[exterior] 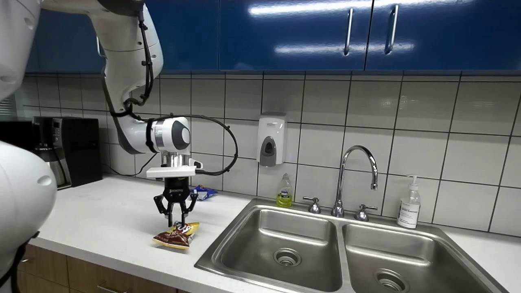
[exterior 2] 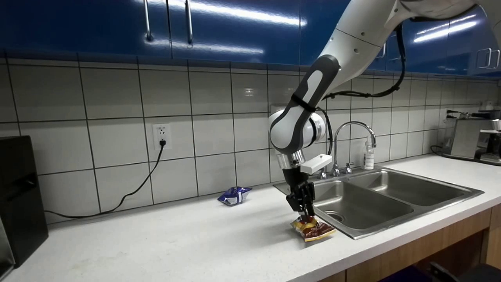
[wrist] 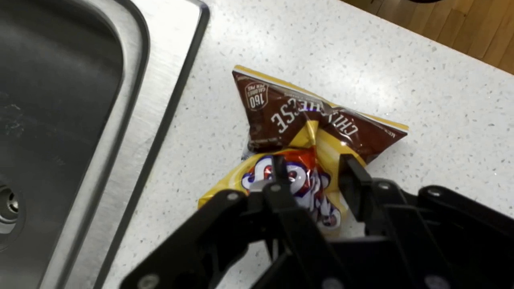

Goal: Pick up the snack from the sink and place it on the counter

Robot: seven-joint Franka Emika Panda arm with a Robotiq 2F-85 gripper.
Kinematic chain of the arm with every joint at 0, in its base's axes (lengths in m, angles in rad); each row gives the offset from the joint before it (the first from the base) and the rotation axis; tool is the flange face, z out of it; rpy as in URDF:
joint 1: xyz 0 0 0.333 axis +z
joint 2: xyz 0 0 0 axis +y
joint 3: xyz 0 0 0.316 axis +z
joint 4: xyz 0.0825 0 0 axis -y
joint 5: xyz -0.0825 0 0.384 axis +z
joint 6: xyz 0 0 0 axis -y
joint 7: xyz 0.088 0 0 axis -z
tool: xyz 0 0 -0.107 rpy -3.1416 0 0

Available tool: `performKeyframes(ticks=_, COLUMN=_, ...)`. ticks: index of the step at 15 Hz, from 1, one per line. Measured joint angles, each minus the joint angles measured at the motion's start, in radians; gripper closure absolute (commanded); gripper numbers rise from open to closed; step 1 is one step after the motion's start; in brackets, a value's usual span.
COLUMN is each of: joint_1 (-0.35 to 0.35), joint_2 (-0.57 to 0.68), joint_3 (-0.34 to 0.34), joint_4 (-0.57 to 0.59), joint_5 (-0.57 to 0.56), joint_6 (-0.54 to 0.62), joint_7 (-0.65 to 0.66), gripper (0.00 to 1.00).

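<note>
The snack, a crinkled yellow and dark brown packet, lies on the white counter (exterior: 114, 211) left of the sink (exterior: 281, 219) in an exterior view (exterior: 173, 241). It also shows in an exterior view (exterior 2: 315, 232) and in the wrist view (wrist: 305, 136). My gripper (exterior: 176, 225) points down over it. In the wrist view the two fingertips (wrist: 314, 164) stand apart, with the packet's middle between and below them. The fingers hide part of it. Whether they touch it I cannot tell. The sink basins hold no packet.
A small blue packet (exterior: 204, 193) lies near the tiled wall. A chrome faucet (exterior: 341, 181), a yellow soap bottle (exterior: 284, 194) and a pump bottle (exterior: 408, 209) stand behind the sink. A black appliance (exterior 2: 23, 199) stands on the counter. Blue cabinets (exterior: 293, 36) hang above.
</note>
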Motion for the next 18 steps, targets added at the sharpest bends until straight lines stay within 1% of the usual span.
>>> performKeyframes(ticks=2, joint_1=0.0, joint_2=-0.028, joint_3=0.0, joint_4=-0.002, joint_5=0.001, joint_6=-0.002, joint_7=0.008, gripper=0.13)
performKeyframes(ticks=4, joint_1=0.0, joint_2=-0.074, joint_3=0.0, joint_4=-0.011, joint_5=0.001, joint_6=-0.006, joint_7=0.018, gripper=0.01)
performKeyframes(ticks=8, joint_1=0.0, joint_2=-0.211, joint_3=0.0, joint_4=-0.074, joint_5=0.022, joint_6=-0.032, joint_7=0.065, gripper=0.0)
performKeyframes(ticks=14, joint_1=-0.007, joint_2=-0.442, joint_3=-0.005, joint_4=-0.238, joint_5=0.112, joint_6=-0.032, joint_7=0.247, gripper=0.0)
performKeyframes(ticks=18, joint_1=-0.024, joint_2=-0.602, joint_3=-0.006, joint_4=-0.342, joint_5=0.132, joint_6=-0.037, joint_7=0.358, gripper=0.0)
